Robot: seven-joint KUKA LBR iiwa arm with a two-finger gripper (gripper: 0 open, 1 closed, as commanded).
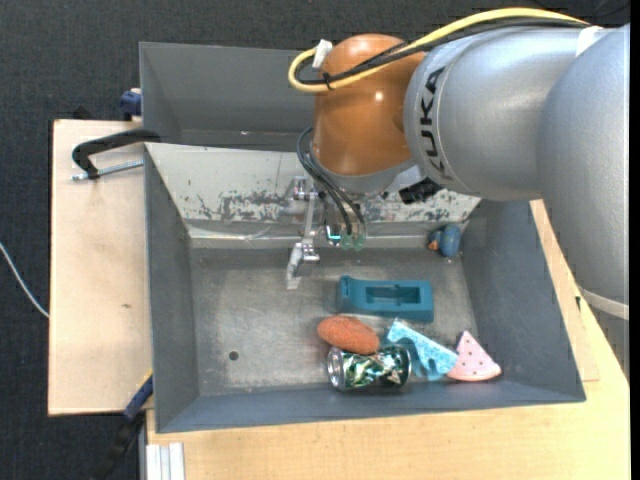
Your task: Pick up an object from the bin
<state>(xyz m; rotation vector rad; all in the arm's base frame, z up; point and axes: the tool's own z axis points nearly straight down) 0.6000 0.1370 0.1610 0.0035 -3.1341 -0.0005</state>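
six small things are lying in the grey metal bin (200,298), one of each kind, and five of them are sitting toward the front right. a teal rectangular block (385,297) with a slot in its top is lying flat near the middle. in front of it an orange oval lump (348,333) is touching a crushed green-and-silver can (368,368) lying on its side. just right of the can a light blue flat piece (422,348) is resting against a pink wedge (472,360) shaped like a melon slice; which one is overlapping the other is hard to make out. the sixth, a little blue and orange thing (445,238), is sitting at the back wall on the right, too small to name.

the gripper (322,246) is hanging below the arm's orange cover, over bare floor near the back wall, just behind and left of the teal block and not touching it. its fingers are standing apart with nothing between them, the right one partly blending into the cables. the arm is covering part of the back wall.
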